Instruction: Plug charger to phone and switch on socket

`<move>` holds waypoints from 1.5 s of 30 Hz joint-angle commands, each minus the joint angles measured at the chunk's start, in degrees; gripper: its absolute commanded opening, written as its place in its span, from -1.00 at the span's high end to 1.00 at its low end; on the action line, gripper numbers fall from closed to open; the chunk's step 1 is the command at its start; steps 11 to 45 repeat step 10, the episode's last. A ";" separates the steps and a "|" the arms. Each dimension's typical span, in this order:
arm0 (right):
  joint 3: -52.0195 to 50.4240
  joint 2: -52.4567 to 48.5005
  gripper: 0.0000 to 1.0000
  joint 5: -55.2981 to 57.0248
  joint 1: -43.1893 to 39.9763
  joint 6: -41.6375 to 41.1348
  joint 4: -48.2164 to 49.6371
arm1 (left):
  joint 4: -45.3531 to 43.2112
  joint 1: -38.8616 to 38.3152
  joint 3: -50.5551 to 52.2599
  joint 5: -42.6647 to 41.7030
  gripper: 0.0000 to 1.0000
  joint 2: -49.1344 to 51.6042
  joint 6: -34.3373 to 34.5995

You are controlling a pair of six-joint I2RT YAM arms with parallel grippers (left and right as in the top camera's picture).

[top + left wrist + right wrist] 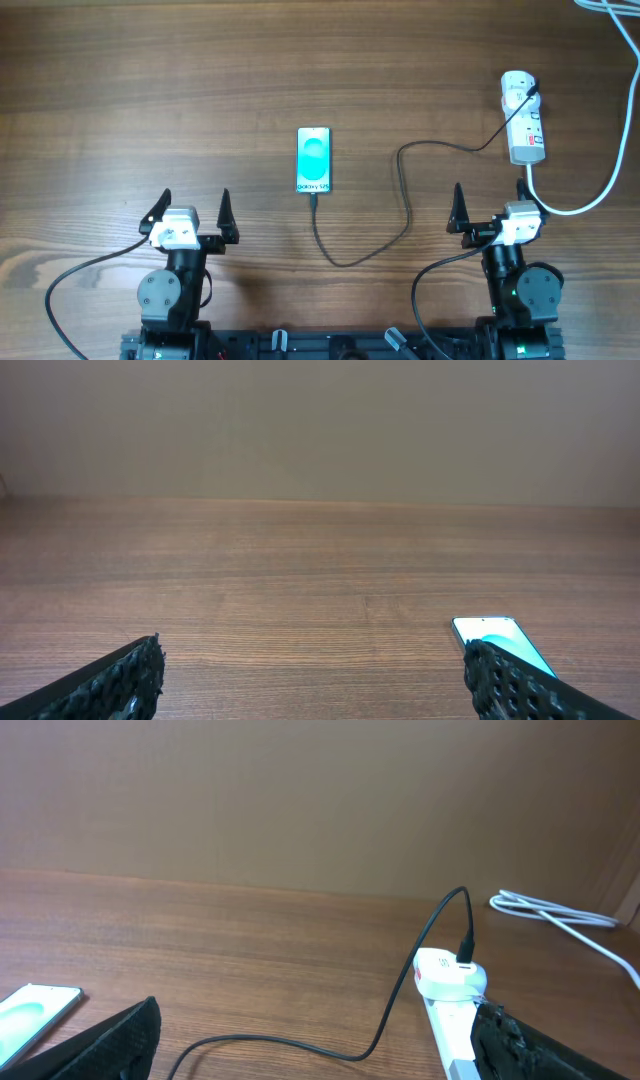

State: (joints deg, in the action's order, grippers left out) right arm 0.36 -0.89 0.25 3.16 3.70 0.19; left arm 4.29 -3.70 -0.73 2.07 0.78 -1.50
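Observation:
The phone (314,159) lies flat mid-table with its cyan-green screen lit; it also shows in the left wrist view (490,632) and the right wrist view (35,1015). The charger (404,190) is a thin black cable that loops from the phone's near end to a black plug (533,92) in the white socket (522,120). Whether its tip is seated in the phone I cannot tell. The left gripper (194,203) stands open near the front edge, left of the phone. The right gripper (490,197) is open just in front of the socket (450,988), with the cable (395,1015) between its fingers' line of sight.
A thick white lead (585,205) runs from the socket's near end, curves right and goes off past the far right corner (560,910). Bare wooden table (120,100) lies to the left. A plain brown wall (320,420) stands behind the table.

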 commanded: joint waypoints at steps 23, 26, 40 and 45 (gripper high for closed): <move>-0.07 0.68 -1.00 0.17 -0.24 -0.85 0.17 | -0.17 -0.31 0.42 -0.50 -1.00 -0.61 -1.27; -0.07 0.68 -1.00 0.17 -0.24 -0.85 0.17 | -0.17 -0.31 0.42 -0.50 -1.00 -0.61 -1.27; -0.07 0.68 -1.00 0.17 -0.24 -0.85 0.17 | -0.17 -0.31 0.42 -0.50 -1.00 -0.61 -1.27; -0.07 0.68 -1.00 0.17 -0.24 -0.85 0.17 | -0.17 -0.31 0.42 -0.50 -1.00 -0.61 -1.27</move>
